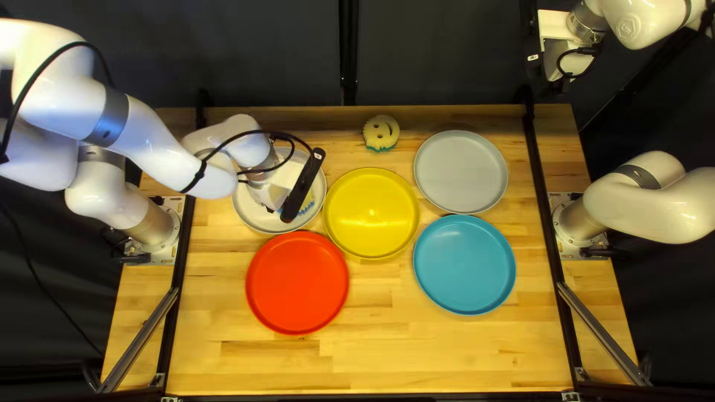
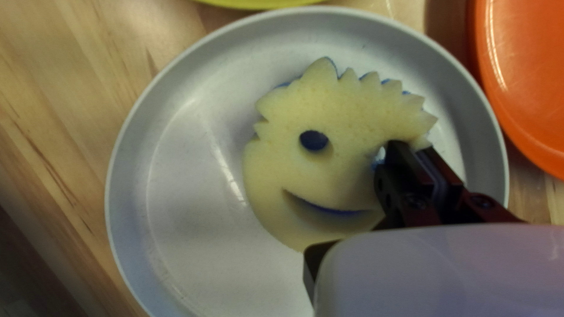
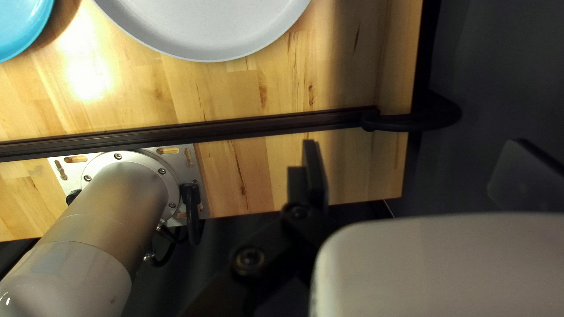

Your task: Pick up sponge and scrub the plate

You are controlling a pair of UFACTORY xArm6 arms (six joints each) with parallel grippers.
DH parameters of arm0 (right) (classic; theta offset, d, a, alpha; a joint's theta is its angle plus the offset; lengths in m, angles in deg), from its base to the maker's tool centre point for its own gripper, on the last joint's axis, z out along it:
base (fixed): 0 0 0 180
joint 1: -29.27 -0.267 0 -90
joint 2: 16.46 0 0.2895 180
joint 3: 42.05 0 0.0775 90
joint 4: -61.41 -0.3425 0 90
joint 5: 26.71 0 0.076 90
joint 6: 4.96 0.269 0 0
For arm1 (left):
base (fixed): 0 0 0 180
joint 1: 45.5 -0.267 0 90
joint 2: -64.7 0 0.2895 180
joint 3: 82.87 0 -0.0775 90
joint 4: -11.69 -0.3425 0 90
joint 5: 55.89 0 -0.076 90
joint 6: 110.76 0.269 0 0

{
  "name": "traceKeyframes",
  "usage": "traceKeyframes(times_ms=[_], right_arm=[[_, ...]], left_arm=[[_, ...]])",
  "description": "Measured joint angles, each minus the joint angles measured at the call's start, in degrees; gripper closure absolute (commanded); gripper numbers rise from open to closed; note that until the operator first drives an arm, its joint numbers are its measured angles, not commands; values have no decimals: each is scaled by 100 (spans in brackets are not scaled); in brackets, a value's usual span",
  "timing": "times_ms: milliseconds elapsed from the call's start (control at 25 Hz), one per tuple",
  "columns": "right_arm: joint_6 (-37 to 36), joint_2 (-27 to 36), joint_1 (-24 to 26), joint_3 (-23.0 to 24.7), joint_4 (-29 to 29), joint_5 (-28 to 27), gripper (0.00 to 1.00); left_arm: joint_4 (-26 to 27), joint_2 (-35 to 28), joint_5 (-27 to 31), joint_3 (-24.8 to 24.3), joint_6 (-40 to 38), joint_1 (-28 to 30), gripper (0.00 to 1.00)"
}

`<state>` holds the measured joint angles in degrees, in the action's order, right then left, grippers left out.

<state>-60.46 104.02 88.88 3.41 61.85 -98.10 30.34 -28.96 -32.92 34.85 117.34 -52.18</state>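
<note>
At the worktop's (image 1: 387, 365) ten o'clock, a yellow smiling sponge (image 2: 341, 170) on a pale plate (image 2: 194, 147), left claw (image 1: 277, 192) grasping its edge by one eye, another sponge (image 1: 381, 129) at twelve, right claw (image 1: 553, 59) released, beyond one o'clock.

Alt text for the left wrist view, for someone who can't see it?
The left claw grips a yellow smiley sponge near its edge, over a pale plate. Parts of a red plate and a yellow plate show beside it.
</note>
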Motion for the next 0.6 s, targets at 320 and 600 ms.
traceKeyframes(times_ms=[320, 600], right_arm=[[0, 0, 0, 0, 0, 0, 0], [0, 0, 0, 0, 0, 0, 0]], left_arm=[[124, -313, 3, -508, 304, -307, 100], [-108, -1267, 652, -1049, 608, -1287, 100]])
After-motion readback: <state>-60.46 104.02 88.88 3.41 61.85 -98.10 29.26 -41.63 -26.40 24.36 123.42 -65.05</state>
